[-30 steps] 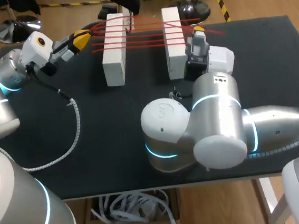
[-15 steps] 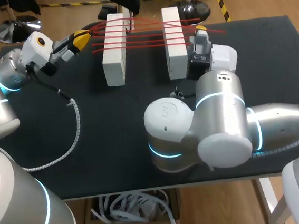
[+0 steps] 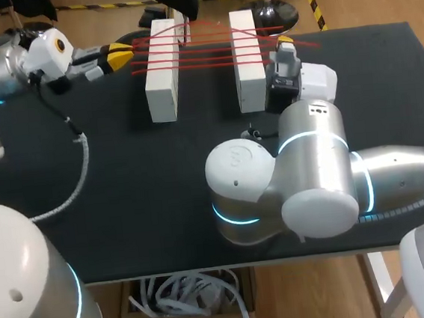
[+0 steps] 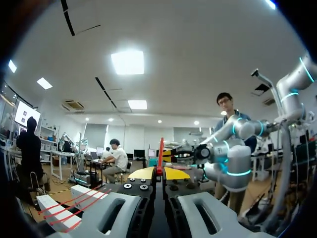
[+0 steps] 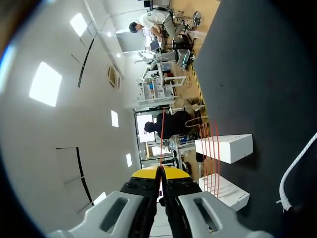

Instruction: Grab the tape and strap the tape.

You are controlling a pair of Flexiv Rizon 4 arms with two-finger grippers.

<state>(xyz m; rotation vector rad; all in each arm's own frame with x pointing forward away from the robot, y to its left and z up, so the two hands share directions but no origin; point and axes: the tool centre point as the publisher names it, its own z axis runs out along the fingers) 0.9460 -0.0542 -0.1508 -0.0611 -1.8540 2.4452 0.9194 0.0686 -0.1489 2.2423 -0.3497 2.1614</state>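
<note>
Red tape (image 3: pixel 205 52) is strung across two white blocks and is held at both ends.

The black table (image 3: pixel 127 212) is seen across most of the head view. Its lower right is taken up by the right arm (image 3: pixel 315 171); the left arm (image 3: pixel 8 66) is seen at the upper left. At upper centre one white block (image 3: pixel 160 74) and a second white block (image 3: pixel 246 62) are stood side by side, apart, and several tape strands are run over both. The left gripper (image 3: pixel 119 57) is placed just left of the blocks, and its yellow tips are closed on the tape. The right gripper (image 3: pixel 284 43) is placed just right of them, likewise pinched on a strand.
</note>
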